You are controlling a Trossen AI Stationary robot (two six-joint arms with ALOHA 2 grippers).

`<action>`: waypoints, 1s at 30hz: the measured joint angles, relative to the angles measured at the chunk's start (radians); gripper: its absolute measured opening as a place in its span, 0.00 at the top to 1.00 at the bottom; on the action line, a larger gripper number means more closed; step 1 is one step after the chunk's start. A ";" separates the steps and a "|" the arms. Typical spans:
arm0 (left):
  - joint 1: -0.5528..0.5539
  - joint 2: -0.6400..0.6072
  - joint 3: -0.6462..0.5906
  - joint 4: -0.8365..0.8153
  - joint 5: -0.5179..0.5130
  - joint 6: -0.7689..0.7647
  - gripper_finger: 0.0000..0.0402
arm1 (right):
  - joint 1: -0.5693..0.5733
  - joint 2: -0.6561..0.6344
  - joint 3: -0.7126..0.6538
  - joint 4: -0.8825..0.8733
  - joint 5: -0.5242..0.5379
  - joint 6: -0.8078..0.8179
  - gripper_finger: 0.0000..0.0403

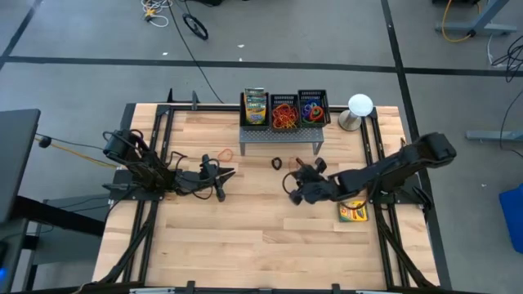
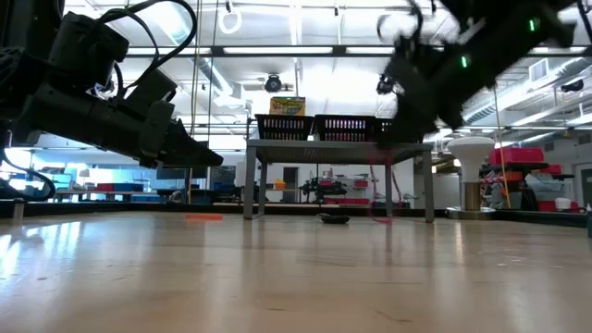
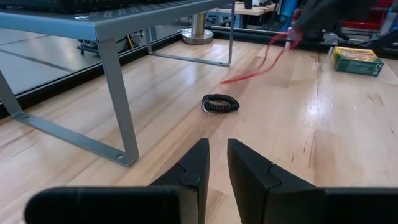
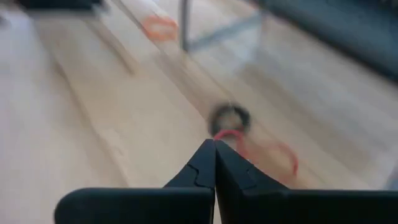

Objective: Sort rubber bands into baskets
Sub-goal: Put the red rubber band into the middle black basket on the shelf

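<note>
My right gripper [image 1: 288, 184] hovers over the table's middle, in front of the grey stand, shut on a red rubber band [image 4: 264, 152]. A black rubber band [image 1: 277, 163] lies flat on the table just beyond it, and an orange one [image 1: 216, 155] lies left of the stand. My left gripper [image 1: 225, 173] waits low over the table's left part, its fingers [image 3: 200, 158] a narrow gap apart, touching nothing. Three black mesh baskets [image 1: 284, 110] stand in a row on the stand. The left one holds a crayon box [image 1: 255, 106]; the other two hold coloured bands. My right gripper pinches the red rubber band at one end of its loop [image 4: 219, 135], at the very fingertips. The fingers slant down toward the table. The rest of the band hangs below and trails away [image 3: 267, 56]. Whether its lower end touches the table, I cannot tell.
The grey perforated stand [image 1: 282, 135] stands on thin legs at the table's far middle. Right of it is a white round-topped object [image 1: 359, 108]. A crayon box [image 1: 353, 212] lies on the table under my right arm. Bare wood stretches across the near half.
</note>
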 joint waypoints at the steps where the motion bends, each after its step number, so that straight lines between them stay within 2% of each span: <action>1: 0.000 0.000 0.000 0.000 0.000 0.000 0.84 | 0.006 -0.013 0.018 0.003 0.000 -0.030 1.00; 7: 0.000 0.000 0.000 -0.001 0.000 0.000 0.84 | 0.011 -0.046 0.167 -0.003 0.012 -0.229 1.00; 12: 0.000 0.000 0.000 -0.008 0.000 -0.018 0.84 | -0.026 -0.049 0.311 -0.028 0.117 -0.390 1.00; 16: 0.000 0.000 0.000 -0.008 0.000 -0.031 0.84 | -0.090 -0.049 0.427 -0.043 0.163 -0.508 1.00; 21: 0.000 0.000 0.000 -0.007 0.000 -0.030 0.84 | -0.224 -0.049 0.525 -0.039 0.178 -0.642 1.00; 24: 0.000 0.000 0.000 -0.007 0.000 -0.030 0.84 | -0.319 -0.049 0.548 -0.038 0.159 -0.670 1.00; 30: 0.000 0.000 0.000 -0.007 0.000 -0.022 0.84 | -0.469 -0.035 0.549 -0.040 0.001 -0.598 1.00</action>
